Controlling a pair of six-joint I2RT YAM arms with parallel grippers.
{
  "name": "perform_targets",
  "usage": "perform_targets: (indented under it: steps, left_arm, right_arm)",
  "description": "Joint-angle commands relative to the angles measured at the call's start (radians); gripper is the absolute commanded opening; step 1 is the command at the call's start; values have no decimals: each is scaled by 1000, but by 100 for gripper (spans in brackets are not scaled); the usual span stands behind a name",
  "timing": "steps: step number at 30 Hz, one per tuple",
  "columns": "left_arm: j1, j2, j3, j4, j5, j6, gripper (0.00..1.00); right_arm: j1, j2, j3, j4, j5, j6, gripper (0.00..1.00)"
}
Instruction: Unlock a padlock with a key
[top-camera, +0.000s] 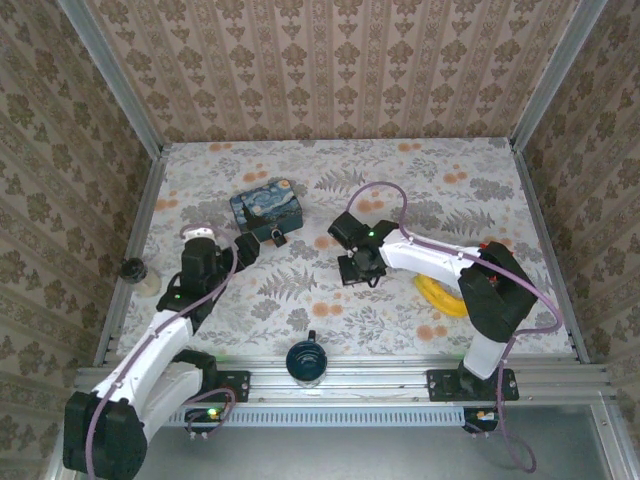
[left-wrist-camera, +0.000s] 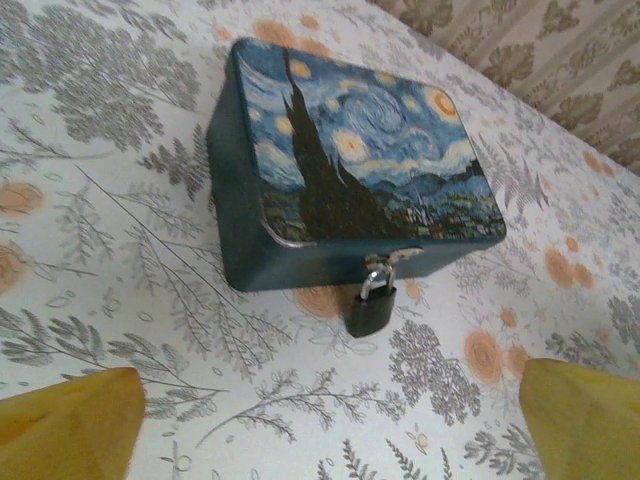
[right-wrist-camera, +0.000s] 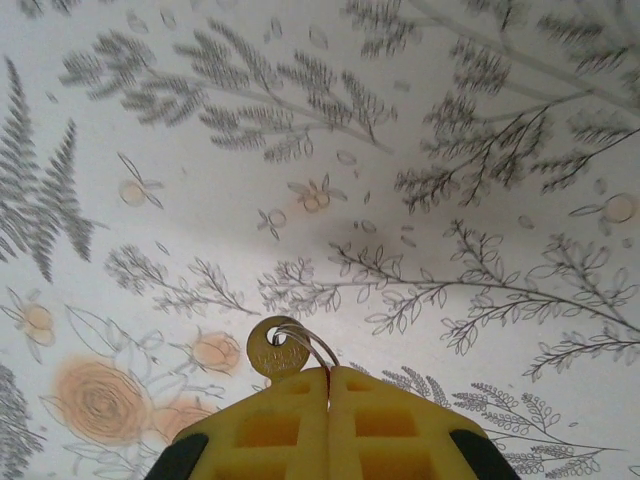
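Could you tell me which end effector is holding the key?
The right end effector: it is pinched shut on the brass key, whereas the left end effector stands open before the padlock.

A box (left-wrist-camera: 350, 150) with a swirling blue night-sky print on its lid sits on the floral table (left-wrist-camera: 120, 300), one corner turned toward the camera. On its near side a pale metal hasp (left-wrist-camera: 395, 258) carries the padlock (left-wrist-camera: 370, 308), small and black, its body hanging down to the table just beside the box. The left tool (left-wrist-camera: 328, 428) is spread wide, its yellow fingers (left-wrist-camera: 70, 425) at the bottom corners with bare table between them, apart from the padlock. A patterned wall (left-wrist-camera: 520, 50) crosses the top right.
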Motion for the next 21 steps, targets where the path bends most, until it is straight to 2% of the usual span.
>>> perform_targets:
  steps: [1,4,9,13,16,21]
  left_arm:
    - [-46,60,42,55,53,-10,87]
    - [-125,141,60,106,45,-26,81]
    - [-282,300,116,174,55,-48,81]
    - [-387,417,163,229,85,-38,80]
    - [-444,473,175,289,94,-33,78]
    - [-484,535,175,389,119,-27,68]
  right_arm:
    - [11,16,41,-70,124,110,0]
    - [10,31,58,-26,151,175,0]
    - [8,26,77,88,136,244,0]
    - [4,20,109,99,131,240,0]
    - [-3,11,113,103,116,235,0]
    - [-10,-11,88,145,65,253,0]
